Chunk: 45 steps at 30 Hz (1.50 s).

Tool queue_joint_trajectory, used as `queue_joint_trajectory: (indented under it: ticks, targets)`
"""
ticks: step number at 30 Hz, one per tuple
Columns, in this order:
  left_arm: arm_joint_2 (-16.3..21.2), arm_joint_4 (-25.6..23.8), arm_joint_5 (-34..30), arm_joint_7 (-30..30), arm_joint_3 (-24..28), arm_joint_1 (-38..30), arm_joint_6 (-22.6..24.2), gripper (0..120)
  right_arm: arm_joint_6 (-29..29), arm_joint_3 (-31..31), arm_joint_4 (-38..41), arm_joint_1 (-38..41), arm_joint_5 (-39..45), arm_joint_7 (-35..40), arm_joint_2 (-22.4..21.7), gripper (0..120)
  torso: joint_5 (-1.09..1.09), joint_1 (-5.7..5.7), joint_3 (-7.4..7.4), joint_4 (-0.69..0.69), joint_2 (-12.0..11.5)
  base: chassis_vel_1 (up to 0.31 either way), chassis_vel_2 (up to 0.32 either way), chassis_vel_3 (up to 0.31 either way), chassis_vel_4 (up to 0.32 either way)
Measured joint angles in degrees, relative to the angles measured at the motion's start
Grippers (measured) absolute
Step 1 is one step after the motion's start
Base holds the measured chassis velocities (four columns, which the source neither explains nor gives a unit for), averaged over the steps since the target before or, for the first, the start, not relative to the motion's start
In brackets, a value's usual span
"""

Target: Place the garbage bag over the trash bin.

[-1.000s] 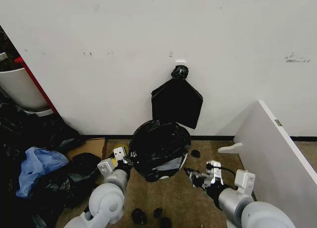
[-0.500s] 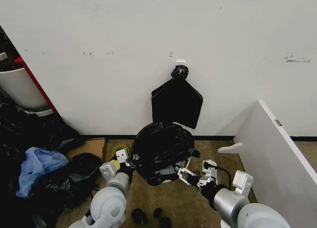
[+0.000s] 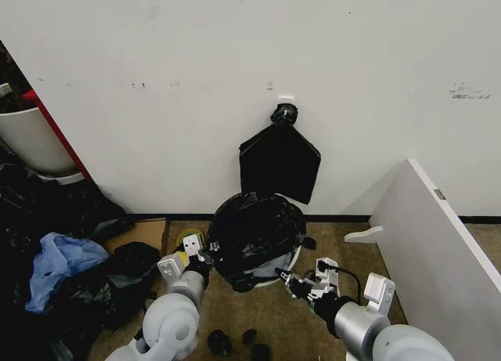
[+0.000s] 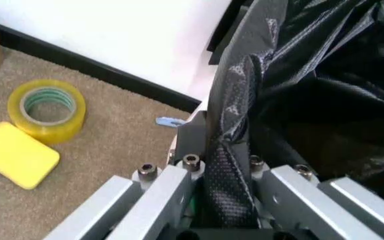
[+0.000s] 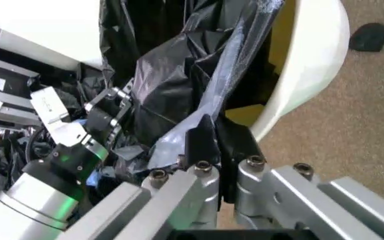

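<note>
Head view: garbage bag [image 3: 254, 234] sits on the carpet at the foot of the wall, draped over the trash bin [image 3: 283, 268], whose white rim peeks out at the bag's lower right. Left gripper [image 3: 197, 259] is at the bag's left edge, right gripper [image 3: 293, 283] at its lower right edge. Flat black sheaf of bags [image 3: 279, 162] hangs on the wall just above.

Left wrist view: left gripper [image 4: 222, 200] fingers pinch a bunched fold of the garbage bag [image 4: 299, 95] film. Tape roll [image 4: 46, 109] and yellow sponge [image 4: 17, 154] lie on the carpet beside it.

Right wrist view: right gripper [image 5: 219, 150] fingers are clamped on black film at the trash bin [image 5: 309, 65] rim; garbage bag [image 5: 178, 85] fills the bin mouth. Left gripper [image 5: 108, 112] shows across the bag.
</note>
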Motion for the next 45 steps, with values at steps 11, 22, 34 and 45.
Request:
queue_joint_trajectory:
  ticks: [11,22,34,45]
  targets:
    - [-1.11,0.94,0.53,0.29,-0.09,-0.57,-0.69,1,-7.15,-0.14,-0.04,-0.92,-0.70,7.21,-0.23,0,0.00,0.00,0.00,0.00,0.00,0.000,0.000,0.000,0.000]
    - [-1.60,-1.70,-6.86,-1.50,-0.82,-0.28,-1.86,1,-8.36,-3.84,-4.23,3.71,-10.36,5.22,0.50,0,0.01,0.00,0.00,0.00,0.00,0.000,0.000,0.000,0.000]
    - [-1.29,-4.10,-14.18,-3.83,-1.20,0.20,-0.36,1,-6.52,-8.68,-14.34,6.93,-26.81,-0.59,0.97,0,0.00,0.00,0.00,0.00,0.00,0.000,0.000,0.000,0.000]
    - [-1.10,-1.75,-11.91,-4.63,-1.25,-0.33,-0.12,1,-3.64,-6.82,-12.18,3.92,-29.62,-1.73,-0.74,11,0.00,0.00,0.00,0.00,0.00,0.000,0.000,0.000,0.000]
